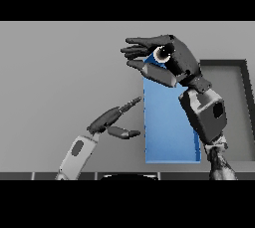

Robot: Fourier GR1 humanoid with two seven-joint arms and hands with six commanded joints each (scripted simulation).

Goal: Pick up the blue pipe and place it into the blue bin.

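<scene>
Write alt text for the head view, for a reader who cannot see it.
The robot's right hand hangs over the far end of a blue bin on a grey table, fingers straight and pointing left. The left hand is open beside the bin's left edge, holding nothing. A dark grey tray lies right of the bin; the right hand holds a blue pipe.

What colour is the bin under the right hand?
Blue, a rectangular bin; head view shows it best.

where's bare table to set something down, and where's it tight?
Free: the grey table left of the blue bin, beyond the left hand. Also the dark tray at right looks bare. Tight: the bin's far end, where the right hand hovers with straight fingers.
</scene>
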